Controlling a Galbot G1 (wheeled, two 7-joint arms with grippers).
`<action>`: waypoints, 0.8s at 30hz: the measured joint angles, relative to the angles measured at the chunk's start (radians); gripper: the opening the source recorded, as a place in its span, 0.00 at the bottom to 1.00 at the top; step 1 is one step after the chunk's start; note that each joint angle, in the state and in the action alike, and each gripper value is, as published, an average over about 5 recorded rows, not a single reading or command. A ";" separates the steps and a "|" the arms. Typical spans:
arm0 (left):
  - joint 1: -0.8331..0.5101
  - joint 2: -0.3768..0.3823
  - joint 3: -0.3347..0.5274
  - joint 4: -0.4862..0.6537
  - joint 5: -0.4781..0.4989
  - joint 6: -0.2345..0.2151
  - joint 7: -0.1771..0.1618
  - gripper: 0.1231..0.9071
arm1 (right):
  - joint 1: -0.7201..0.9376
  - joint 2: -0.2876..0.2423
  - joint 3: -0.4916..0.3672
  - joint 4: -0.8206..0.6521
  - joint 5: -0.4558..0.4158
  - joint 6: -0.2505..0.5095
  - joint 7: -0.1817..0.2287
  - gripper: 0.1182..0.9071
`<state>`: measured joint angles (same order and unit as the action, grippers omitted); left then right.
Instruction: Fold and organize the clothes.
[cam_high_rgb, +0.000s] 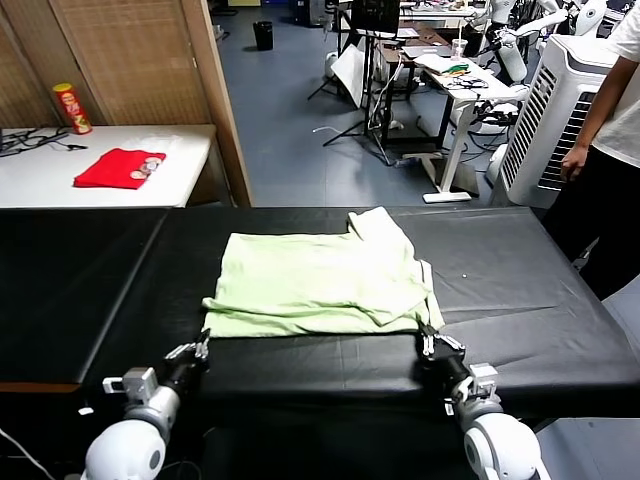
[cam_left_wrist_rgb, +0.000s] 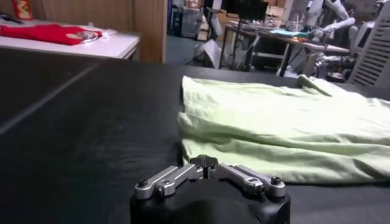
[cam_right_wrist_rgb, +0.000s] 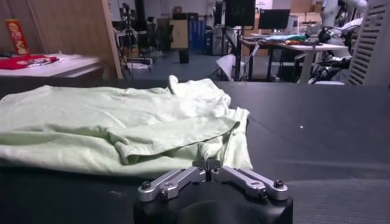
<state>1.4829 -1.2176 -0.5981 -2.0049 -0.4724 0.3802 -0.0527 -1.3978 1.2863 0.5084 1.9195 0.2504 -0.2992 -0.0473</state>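
Just beyond both sets of jaws: shirt, pale green, soft cotton, partly folded into a rough rectangle on black table. Near hem lying as a doubled, slightly puckered edge; wrinkles across top layer; a sleeve or flap sticking up at far right corner.

Left gripper low at table's near edge, just short of shirt's near left corner. Fingers pressed together, tips meeting in left wrist view; nothing visibly between them, cloth edge lying just ahead of tips, apart. Silver metal links, black body.

Right gripper low at near edge too, at shirt's near right corner. Jaws closed in right wrist view, tips right at the hem; cannot tell if any cloth is pinched. Same silver links, black housing.

Table surface matte black, smooth, faint seam lines.

Well beyond left jaws, on white side table: red garment, flat folded, and red-yellow can, cylindrical, upright. Far to right of right jaws: person in white top, dark trousers, beside white slatted cooler.
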 joint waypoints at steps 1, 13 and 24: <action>-0.001 -0.001 0.000 0.000 -0.001 0.000 0.000 0.10 | 0.000 0.000 0.000 -0.001 0.000 0.000 0.000 0.01; -0.017 -0.015 0.007 0.034 -0.057 0.007 -0.003 0.82 | 0.000 0.003 0.000 -0.005 -0.001 0.001 -0.001 0.01; -0.019 -0.013 0.008 0.049 -0.058 0.003 -0.004 0.17 | -0.009 0.000 -0.001 0.006 -0.004 -0.008 0.001 0.01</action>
<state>1.4635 -1.2309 -0.5903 -1.9557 -0.5301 0.3835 -0.0565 -1.4068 1.2868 0.5071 1.9251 0.2466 -0.3069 -0.0463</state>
